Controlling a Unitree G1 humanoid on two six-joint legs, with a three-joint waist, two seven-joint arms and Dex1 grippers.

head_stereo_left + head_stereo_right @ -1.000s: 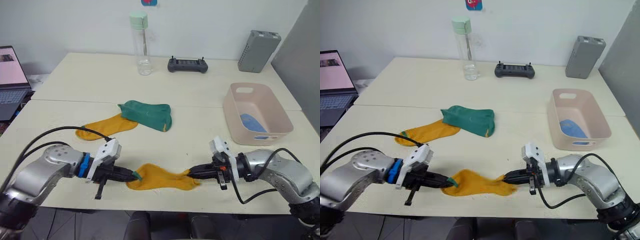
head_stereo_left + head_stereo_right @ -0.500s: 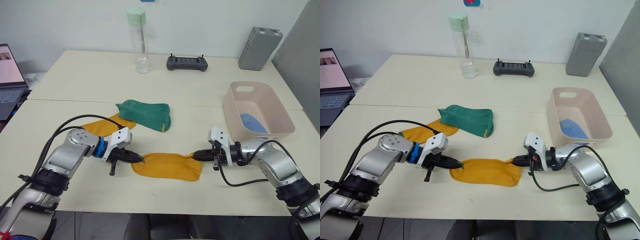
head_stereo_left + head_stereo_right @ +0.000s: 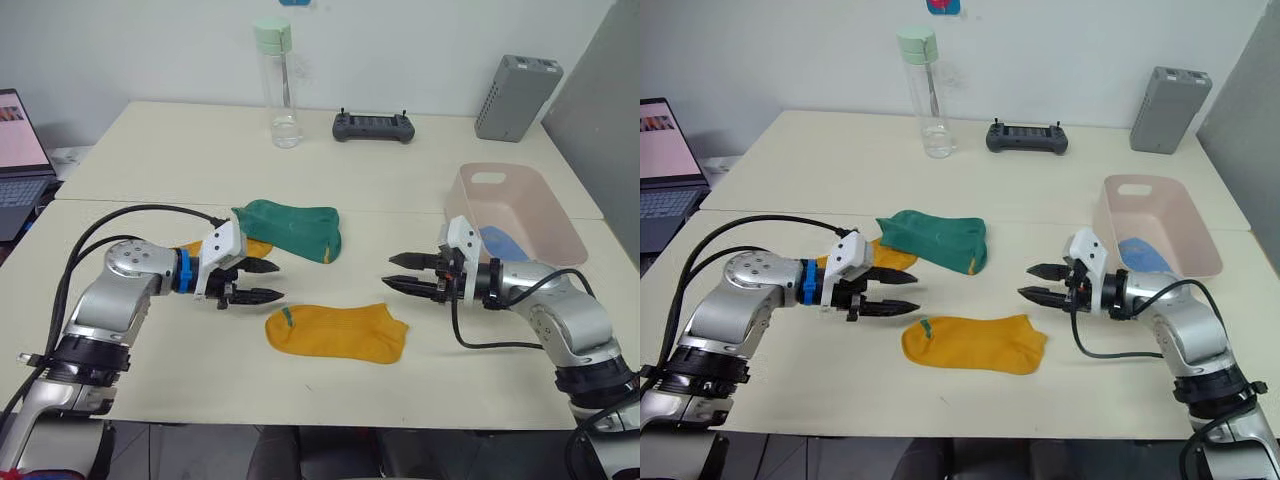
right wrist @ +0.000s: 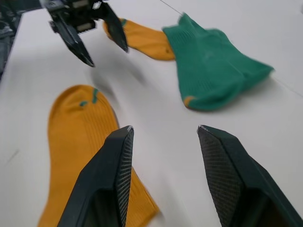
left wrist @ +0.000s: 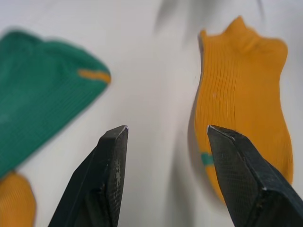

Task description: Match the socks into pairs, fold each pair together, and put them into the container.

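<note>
I hold my left hand point(image 3: 262, 281) and right hand point(image 3: 405, 271) open and empty either side of the flattened mustard-yellow sock point(image 3: 337, 332) near the worktop's point(image 3: 400, 200) front edge, ready for pairing.

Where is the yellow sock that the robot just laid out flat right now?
In the left eye view the flat yellow sock lies on the near table, between the open left gripper and the open right gripper, in front of the green socks.

Both grippers point(image 3: 263, 281) point(image 3: 403, 271) released yellow sock point(image 3: 337, 332), opened, lifted; sock lies flat.
</note>
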